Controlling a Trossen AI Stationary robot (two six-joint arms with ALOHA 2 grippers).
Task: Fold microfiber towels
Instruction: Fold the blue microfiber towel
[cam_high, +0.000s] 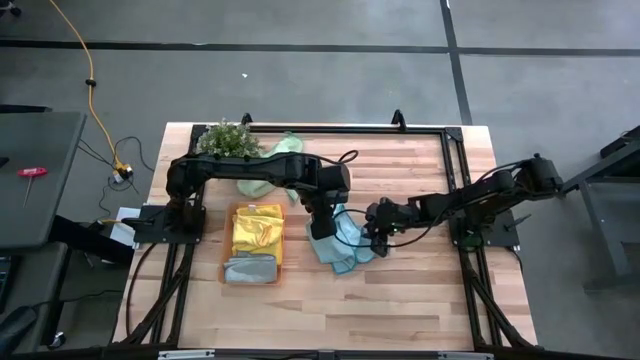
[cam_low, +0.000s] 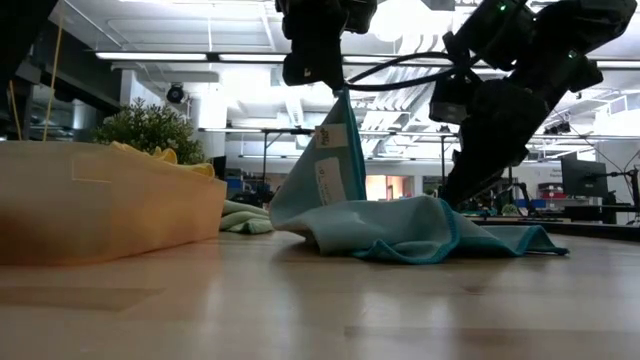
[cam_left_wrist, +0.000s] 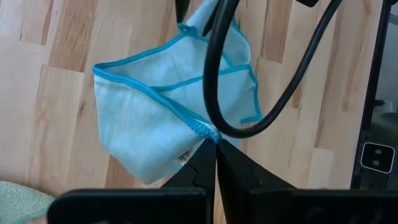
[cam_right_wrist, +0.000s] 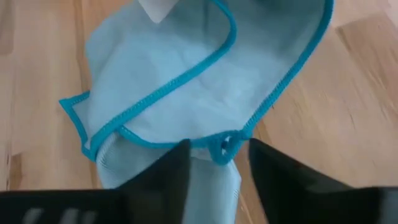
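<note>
Fingers of the left gripper (cam_left_wrist: 216, 163) are closed tight on the hemmed edge of the light blue towel (cam_high: 340, 240), holding one corner raised off the table (cam_high: 420, 290) so the cloth hangs in a peak, as the low view shows. Fingers of the right gripper (cam_right_wrist: 217, 163) stand apart, straddling a bunched blue hem that lies between them; whether they have purchase on it cannot be told. The towel sits near the table's middle, just right of the orange tray (cam_high: 228, 248), its free portion trailing along the wood toward the right arm. Judgement: the coming move turns on that trailing edge, which lies directly ahead of and between the right fingers, so the right arm is the nearer to take it, while the left keeps the opposite corner. The tray holds a yellow towel (cam_high: 257, 230) and a grey towel (cam_high: 250, 268). A pale green towel (cam_high: 262, 180) lies behind, beside the plant (cam_high: 228, 138). A black cable (cam_left_wrist: 249, 93) of the right arm hangs across the cloth and could snag.
</note>
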